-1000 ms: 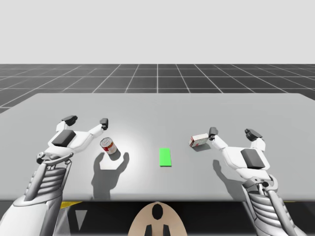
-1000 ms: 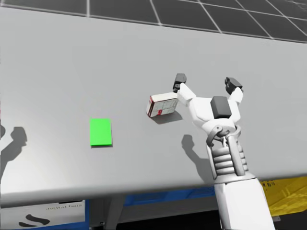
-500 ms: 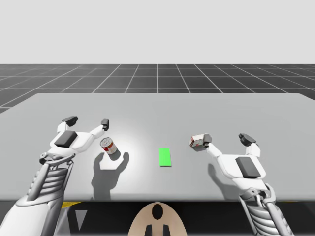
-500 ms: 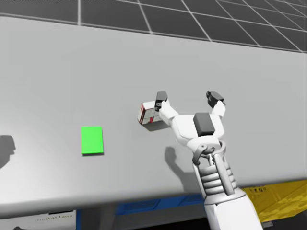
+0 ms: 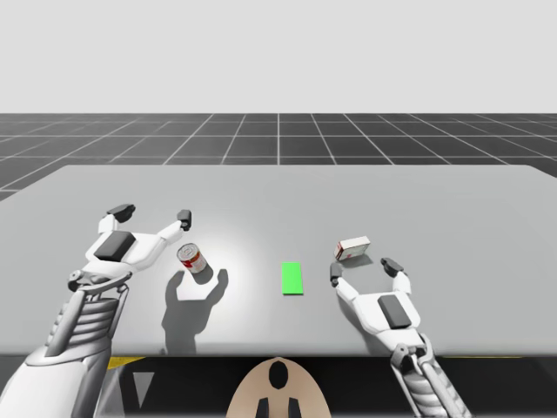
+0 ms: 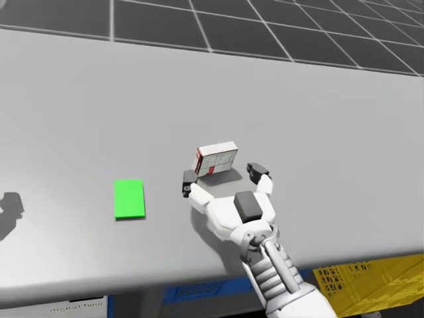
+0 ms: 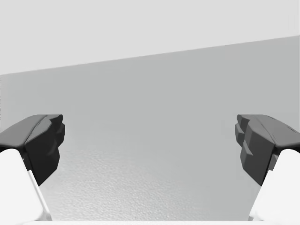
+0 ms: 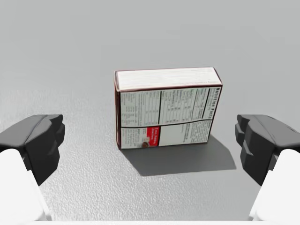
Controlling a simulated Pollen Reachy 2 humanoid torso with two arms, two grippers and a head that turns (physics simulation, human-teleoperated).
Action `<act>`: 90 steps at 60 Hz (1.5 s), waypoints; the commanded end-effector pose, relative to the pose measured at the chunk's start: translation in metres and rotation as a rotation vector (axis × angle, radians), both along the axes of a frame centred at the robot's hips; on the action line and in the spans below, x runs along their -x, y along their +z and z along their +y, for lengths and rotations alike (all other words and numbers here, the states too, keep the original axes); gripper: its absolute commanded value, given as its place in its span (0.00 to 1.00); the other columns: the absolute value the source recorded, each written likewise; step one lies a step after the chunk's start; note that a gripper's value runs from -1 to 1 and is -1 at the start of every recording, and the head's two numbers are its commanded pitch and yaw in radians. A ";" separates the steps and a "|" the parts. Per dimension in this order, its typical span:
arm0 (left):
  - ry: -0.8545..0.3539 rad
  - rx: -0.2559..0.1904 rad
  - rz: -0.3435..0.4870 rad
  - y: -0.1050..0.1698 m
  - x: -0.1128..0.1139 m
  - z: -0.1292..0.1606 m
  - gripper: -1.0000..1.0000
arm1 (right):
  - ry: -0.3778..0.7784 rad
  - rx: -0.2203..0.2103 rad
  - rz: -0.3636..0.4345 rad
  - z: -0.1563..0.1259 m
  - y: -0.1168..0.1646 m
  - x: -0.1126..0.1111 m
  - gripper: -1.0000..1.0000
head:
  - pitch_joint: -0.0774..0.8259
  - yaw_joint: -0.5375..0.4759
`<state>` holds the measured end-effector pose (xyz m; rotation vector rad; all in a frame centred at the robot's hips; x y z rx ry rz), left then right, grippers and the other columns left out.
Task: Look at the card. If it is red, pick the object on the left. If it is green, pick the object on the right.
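Note:
A green card [image 5: 291, 279] [image 6: 129, 198] lies flat near the table's middle. Right of it rests a white and red box [image 5: 352, 249] [image 6: 216, 159] [image 8: 167, 108] on its side. Left of the card stands a red and white can [image 5: 191, 259]. My right gripper [image 5: 361, 270] [image 6: 224, 177] [image 8: 150, 145] is open, just short of the box on its near side, and the box lies ahead of the fingers without touching them. My left gripper [image 5: 152, 212] [image 7: 150, 145] is open beside the can on its left, with bare table ahead of it.
The grey table [image 5: 278, 192] stretches wide behind the objects. Its front edge [image 6: 132, 281] runs close under my right arm. A yellow crate [image 6: 371, 285] sits below the table at the right.
My right gripper has pulled back from the box's right side toward me and now faces it from the near side. The box has not turned. My head has turned. The left arm stays still.

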<state>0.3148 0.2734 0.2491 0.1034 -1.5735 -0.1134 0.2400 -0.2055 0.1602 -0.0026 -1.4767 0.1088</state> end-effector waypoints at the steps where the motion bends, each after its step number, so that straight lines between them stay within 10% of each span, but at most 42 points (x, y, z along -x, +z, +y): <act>1: 0.003 -0.005 -0.007 0.001 0.001 0.000 0.00 | 0.002 -0.082 0.059 0.017 -0.013 -0.015 0.00 | 0.80 0.22; 57: 0.004 -0.016 0.000 -0.002 0.000 -0.002 0.00 | -0.033 -0.036 0.152 0.006 -0.028 -0.091 0.00 | 0.81 0.22; 58: 0.005 -0.016 0.000 -0.002 0.000 -0.002 0.00 | -0.043 -0.026 0.143 0.006 -0.028 -0.090 0.09 | 0.81 0.22; 59: 0.004 -0.017 0.000 -0.002 0.000 -0.002 0.00 | -0.047 -0.019 0.128 0.007 -0.029 -0.089 0.58 | 0.81 0.22; 62: 0.004 -0.017 0.001 -0.002 0.000 -0.002 0.00 | -0.036 -0.016 0.128 0.007 -0.029 -0.089 0.98 | 0.80 0.22; 77: 0.003 -0.018 0.003 -0.002 0.000 -0.003 0.00 | -0.039 -0.022 0.138 0.006 -0.029 -0.088 1.00 | 0.70 0.21; 90: 0.002 -0.025 0.006 -0.004 0.000 -0.004 0.00 | -0.033 -0.025 0.138 0.006 -0.029 -0.087 0.99 | 0.42 0.20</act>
